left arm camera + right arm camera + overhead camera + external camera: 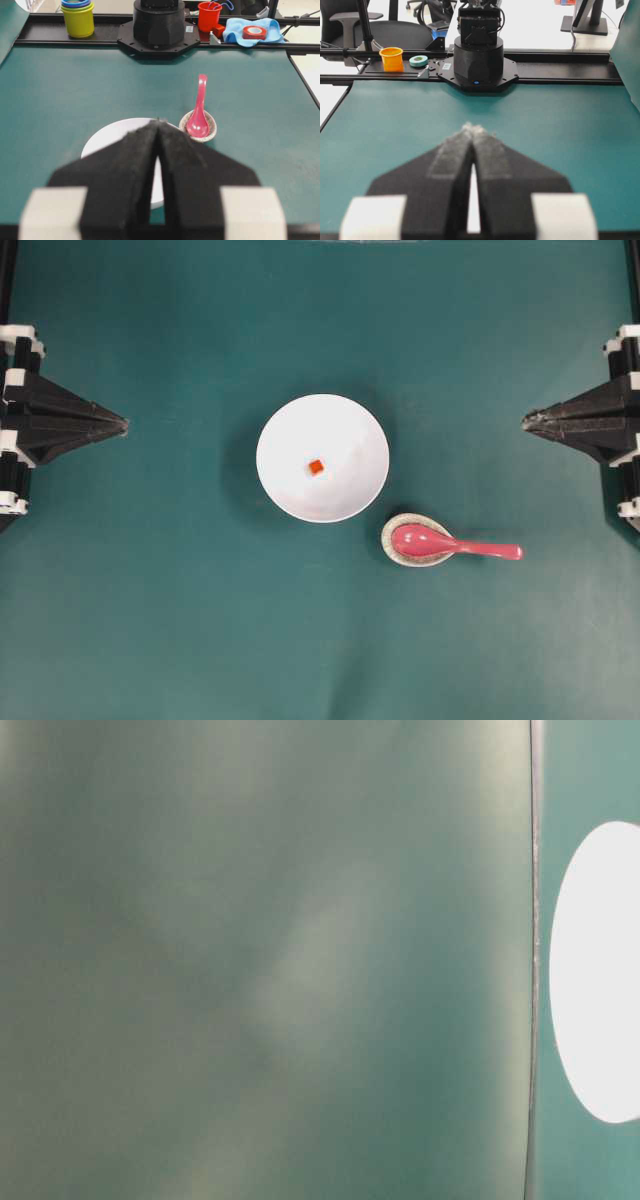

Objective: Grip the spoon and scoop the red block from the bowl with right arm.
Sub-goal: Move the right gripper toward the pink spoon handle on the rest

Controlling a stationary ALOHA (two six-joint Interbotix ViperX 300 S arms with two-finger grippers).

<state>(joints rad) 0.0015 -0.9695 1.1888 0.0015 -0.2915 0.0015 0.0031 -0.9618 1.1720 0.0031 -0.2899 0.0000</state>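
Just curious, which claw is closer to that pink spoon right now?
The right claw. It sits at the table's right edge, up from the spoon handle. The left claw is across the table, beyond the white bowl.

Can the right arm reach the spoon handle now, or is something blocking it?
Probably yes. The spoon rests with its scoop in the small dish, handle pointing toward the right gripper, which is shut. Only bare mat lies between them.

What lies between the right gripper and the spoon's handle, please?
Nothing: in the overhead view, only bare green mat separates the right gripper from the spoon.
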